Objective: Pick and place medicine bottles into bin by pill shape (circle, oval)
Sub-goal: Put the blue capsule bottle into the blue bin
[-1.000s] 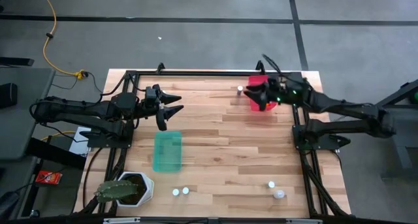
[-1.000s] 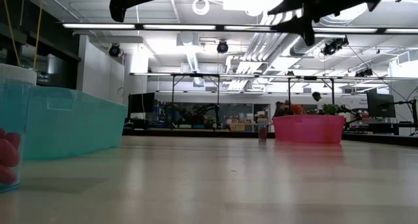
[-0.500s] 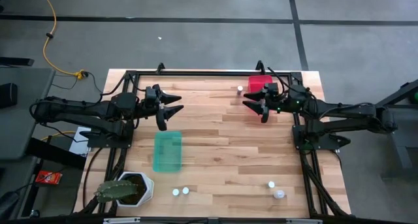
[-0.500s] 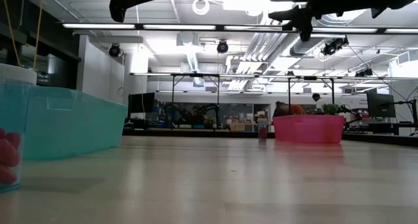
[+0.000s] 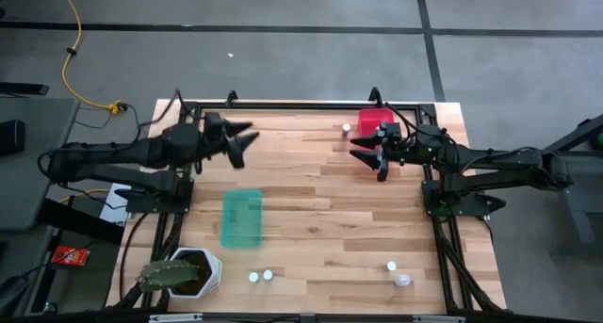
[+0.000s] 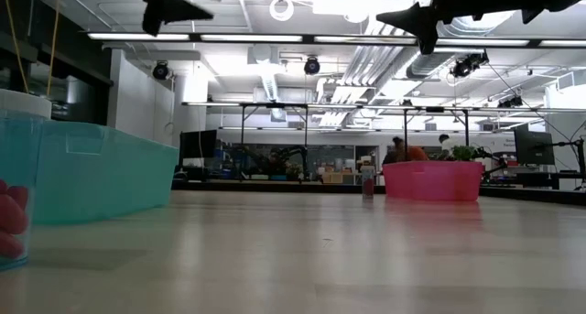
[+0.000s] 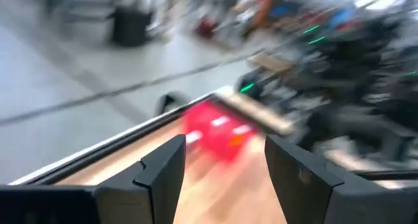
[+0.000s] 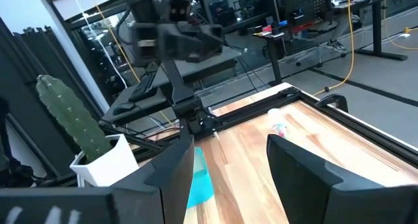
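Small whitish medicine bottles stand on the wooden table: one [image 5: 346, 129] beside the red bin [image 5: 374, 123], two [image 5: 260, 276] near the front edge, and two [image 5: 398, 273] at the front right. A teal bin [image 5: 241, 218] stands left of centre. My left gripper [image 5: 244, 144] is open and empty, high above the table's far left; it also shows in the left wrist view [image 7: 222, 152]. My right gripper [image 5: 367, 162] is open and empty, high above the table just near-left of the red bin; it also shows in the right wrist view [image 8: 228, 152].
A white hexagonal pot with a cactus [image 5: 184, 271] stands at the front left corner. A black frame [image 5: 311, 104] runs along the table's edges. The low view shows the far bottle [image 6: 367, 179] beside the red bin [image 6: 432, 179], and the teal bin [image 6: 92, 177] close by.
My right gripper has drawn back from above the red bin toward the near edge and now hangs beside it. My left gripper has swung toward the far edge and is still moving. Both stay open. No bottle has moved.
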`<state>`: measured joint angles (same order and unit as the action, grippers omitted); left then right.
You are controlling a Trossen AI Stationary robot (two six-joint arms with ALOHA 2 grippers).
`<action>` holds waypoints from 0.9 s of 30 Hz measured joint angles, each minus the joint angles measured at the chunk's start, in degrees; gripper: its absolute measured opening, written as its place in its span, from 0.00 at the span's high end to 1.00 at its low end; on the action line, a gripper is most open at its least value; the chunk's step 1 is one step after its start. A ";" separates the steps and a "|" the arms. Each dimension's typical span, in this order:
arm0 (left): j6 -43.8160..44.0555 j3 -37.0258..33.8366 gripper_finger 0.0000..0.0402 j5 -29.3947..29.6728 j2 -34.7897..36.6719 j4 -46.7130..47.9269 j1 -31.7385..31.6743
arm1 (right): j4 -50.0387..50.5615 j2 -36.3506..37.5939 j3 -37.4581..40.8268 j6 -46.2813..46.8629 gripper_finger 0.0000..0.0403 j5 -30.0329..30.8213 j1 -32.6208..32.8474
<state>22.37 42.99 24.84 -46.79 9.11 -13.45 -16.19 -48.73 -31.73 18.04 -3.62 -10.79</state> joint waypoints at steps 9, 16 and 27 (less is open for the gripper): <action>2.73 8.10 0.47 -8.89 -6.72 35.83 -20.42 | 0.05 0.00 0.00 0.05 0.54 0.61 0.00; -1.87 8.08 0.37 -14.76 -15.85 37.60 -30.06 | 0.15 0.00 0.00 -0.02 0.54 0.79 0.00; -1.10 8.08 0.35 -16.69 -31.73 35.52 -35.08 | 0.54 0.00 0.00 0.07 0.54 2.44 0.00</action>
<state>21.27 51.07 8.16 -78.52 44.62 -48.53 -15.65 -48.73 -31.73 18.11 -1.18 -10.79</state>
